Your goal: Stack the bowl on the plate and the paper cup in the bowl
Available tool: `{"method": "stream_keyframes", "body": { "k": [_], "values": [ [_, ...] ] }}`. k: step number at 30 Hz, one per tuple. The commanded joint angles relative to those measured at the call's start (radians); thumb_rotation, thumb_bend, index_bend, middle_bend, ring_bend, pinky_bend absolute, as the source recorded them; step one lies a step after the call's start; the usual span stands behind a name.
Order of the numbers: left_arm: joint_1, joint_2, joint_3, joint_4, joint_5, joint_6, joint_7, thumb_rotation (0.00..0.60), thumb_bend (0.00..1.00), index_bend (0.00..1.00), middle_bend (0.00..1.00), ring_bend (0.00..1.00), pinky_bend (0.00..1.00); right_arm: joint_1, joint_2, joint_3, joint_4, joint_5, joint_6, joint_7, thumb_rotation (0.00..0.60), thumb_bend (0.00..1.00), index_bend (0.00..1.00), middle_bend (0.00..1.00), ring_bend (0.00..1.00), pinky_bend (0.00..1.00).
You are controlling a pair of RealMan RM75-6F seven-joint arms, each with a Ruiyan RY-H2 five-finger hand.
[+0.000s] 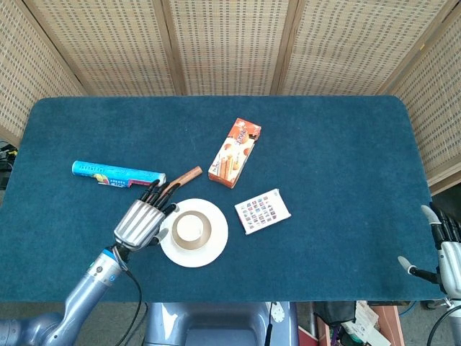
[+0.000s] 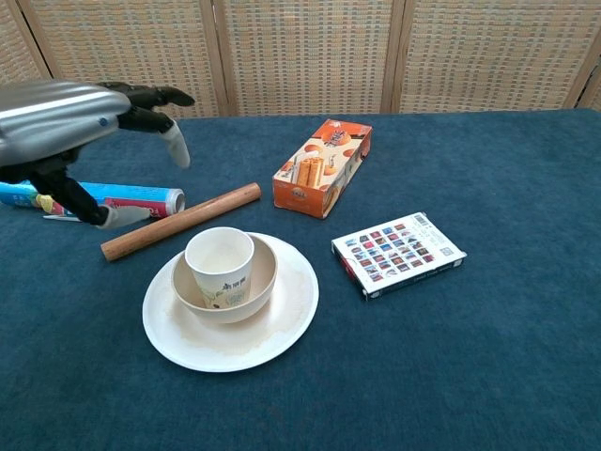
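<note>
A white paper cup stands upright inside a cream bowl, and the bowl sits on a white plate. My left hand hovers above and to the left of the stack, fingers spread, holding nothing and clear of the cup. The thumb and fingers of my right hand show, past the table's right front corner in the head view; it is open.
A wooden rod lies just behind the plate, a blue tube further left. An orange snack box stands behind the stack and a flat card box lies to its right.
</note>
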Motion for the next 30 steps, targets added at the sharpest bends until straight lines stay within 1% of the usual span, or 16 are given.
{"method": "stream_keyframes", "body": {
  "k": [1, 4, 6, 8, 11, 14, 18, 27, 30],
  "values": [
    [0.081, 0.048, 0.034, 0.008, 0.085, 0.112, -0.046, 0.600, 0.24, 0.24, 0.00, 0.00, 0.00, 0.001, -0.001, -0.001, 0.000, -0.002, 0.000, -0.008, 0.600, 0.15, 0.00, 0.00, 0.00, 0.00],
    [0.142, 0.061, 0.064, 0.041, 0.144, 0.191, -0.090, 0.600, 0.21, 0.21, 0.00, 0.00, 0.00, 0.001, -0.003, -0.001, -0.002, -0.003, 0.000, -0.018, 0.600, 0.15, 0.00, 0.00, 0.00, 0.00],
    [0.178, 0.063, 0.077, 0.066, 0.165, 0.233, -0.121, 0.600, 0.20, 0.19, 0.00, 0.00, 0.00, 0.002, -0.005, -0.001, -0.002, -0.004, 0.001, -0.026, 0.600, 0.15, 0.00, 0.00, 0.00, 0.00],
    [0.256, 0.067, 0.108, 0.112, 0.176, 0.308, -0.199, 0.600, 0.19, 0.17, 0.00, 0.00, 0.00, 0.003, -0.009, -0.004, -0.005, -0.010, 0.004, -0.053, 0.600, 0.15, 0.00, 0.00, 0.00, 0.00],
    [0.298, 0.069, 0.128, 0.152, 0.192, 0.334, -0.246, 0.600, 0.17, 0.13, 0.00, 0.00, 0.00, 0.004, -0.012, -0.005, -0.011, -0.015, 0.005, -0.076, 0.600, 0.15, 0.00, 0.00, 0.00, 0.00],
    [0.338, 0.072, 0.144, 0.192, 0.216, 0.361, -0.260, 0.600, 0.16, 0.09, 0.00, 0.00, 0.00, 0.007, -0.020, -0.009, -0.013, -0.022, 0.004, -0.106, 0.600, 0.15, 0.00, 0.00, 0.00, 0.00],
    [0.380, 0.066, 0.146, 0.225, 0.234, 0.396, -0.267, 0.600, 0.15, 0.03, 0.00, 0.00, 0.00, 0.010, -0.026, -0.014, -0.016, -0.034, 0.004, -0.137, 0.600, 0.15, 0.00, 0.00, 0.00, 0.00],
    [0.441, 0.057, 0.146, 0.288, 0.263, 0.429, -0.320, 0.600, 0.15, 0.01, 0.00, 0.00, 0.00, 0.021, -0.042, -0.017, -0.021, -0.050, -0.002, -0.169, 0.600, 0.15, 0.00, 0.00, 0.00, 0.00],
    [0.451, 0.063, 0.137, 0.303, 0.264, 0.423, -0.344, 0.600, 0.15, 0.01, 0.00, 0.00, 0.00, 0.024, -0.052, -0.016, -0.015, -0.048, -0.003, -0.218, 0.600, 0.15, 0.00, 0.00, 0.00, 0.00]
  ]
}}
